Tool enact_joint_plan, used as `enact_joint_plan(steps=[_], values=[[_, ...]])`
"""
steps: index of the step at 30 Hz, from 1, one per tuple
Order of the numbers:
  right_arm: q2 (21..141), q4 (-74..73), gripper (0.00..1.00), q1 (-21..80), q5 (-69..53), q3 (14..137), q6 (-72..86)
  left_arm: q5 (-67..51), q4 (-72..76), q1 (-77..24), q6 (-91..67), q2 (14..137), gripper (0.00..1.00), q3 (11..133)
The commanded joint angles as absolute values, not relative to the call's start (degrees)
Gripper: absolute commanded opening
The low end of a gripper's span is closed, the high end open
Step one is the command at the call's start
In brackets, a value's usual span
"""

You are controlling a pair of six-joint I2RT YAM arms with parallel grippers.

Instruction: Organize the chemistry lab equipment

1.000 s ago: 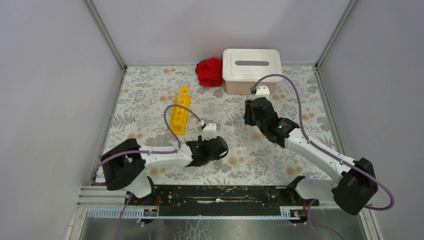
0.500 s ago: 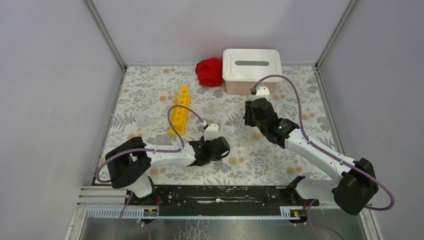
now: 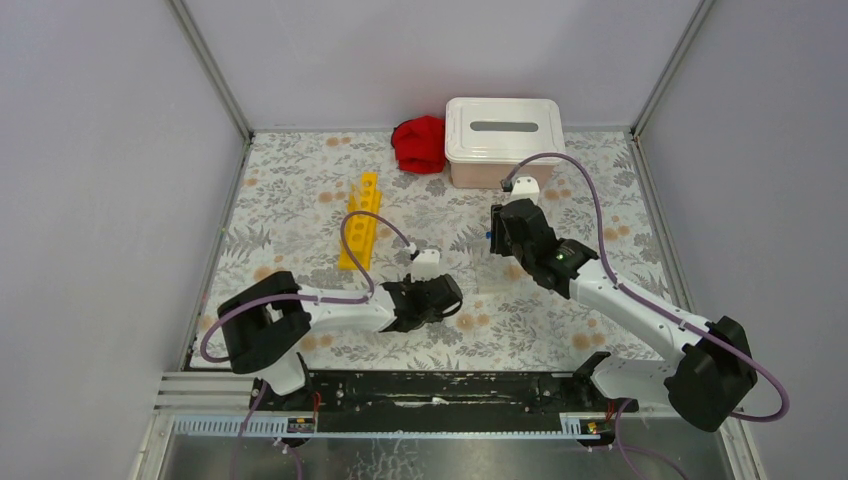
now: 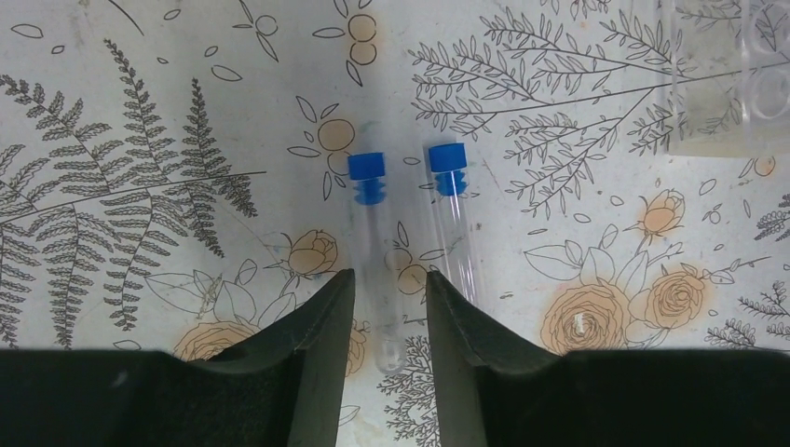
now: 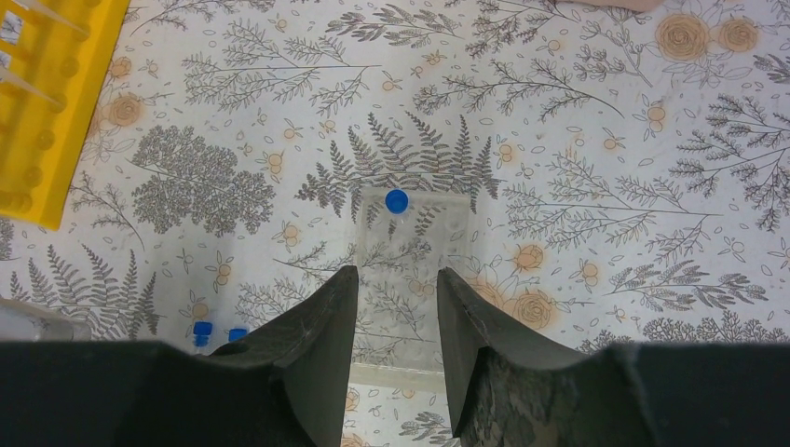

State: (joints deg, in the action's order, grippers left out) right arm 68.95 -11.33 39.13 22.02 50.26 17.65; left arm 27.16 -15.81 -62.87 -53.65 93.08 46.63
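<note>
Two clear blue-capped tubes lie side by side on the floral cloth in the left wrist view, the left tube (image 4: 370, 200) and the right tube (image 4: 451, 186). My left gripper (image 4: 389, 284) is open and low over the cloth, and the left tube's lower end lies between its fingers; the right finger (image 4: 456, 317) covers the right tube's end. My right gripper (image 5: 393, 276) is open and empty above a clear plastic rack (image 5: 410, 279) that holds one upright blue-capped tube (image 5: 397, 200). The yellow rack (image 3: 360, 220) lies left of centre. The pinkish bin (image 3: 503, 140) stands at the back. The tongs are out of view.
A red cloth (image 3: 420, 143) lies left of the bin. The clear rack's corner shows at the upper right of the left wrist view (image 4: 717, 93). Grey walls close the table on three sides. The yellow rack's edge (image 5: 47, 102) holds clear tubes.
My left arm has come down a little, bringing its gripper closer to the lying tubes. The right arm has not moved.
</note>
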Motion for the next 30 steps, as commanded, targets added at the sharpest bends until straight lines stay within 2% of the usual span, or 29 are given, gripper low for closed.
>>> enact_joint_plan(steps=[1,8,13,20,30], values=[[67.5,-9.7,0.44,39.8,24.1,50.1,17.9,26.9,-13.6,-62.4,-53.9,94.3,0.39,47.6],[66.3,-10.4,0.44,39.8,24.1,49.9,17.9,27.3,-13.5,-62.4,-54.4,93.6,0.17,45.6],[64.9,-11.6,0.44,39.8,23.5,50.0,18.6,28.5,-13.8,-62.4,-54.3,90.5,0.06,42.7],[61.4,-14.3,0.44,39.8,15.9,49.8,21.2,27.4,-8.9,-62.7,-47.2,77.6,0.0,36.3],[53.2,-14.1,0.46,40.0,-3.4,43.8,29.7,21.2,-4.2,-65.1,-32.1,63.9,0.0,34.8]])
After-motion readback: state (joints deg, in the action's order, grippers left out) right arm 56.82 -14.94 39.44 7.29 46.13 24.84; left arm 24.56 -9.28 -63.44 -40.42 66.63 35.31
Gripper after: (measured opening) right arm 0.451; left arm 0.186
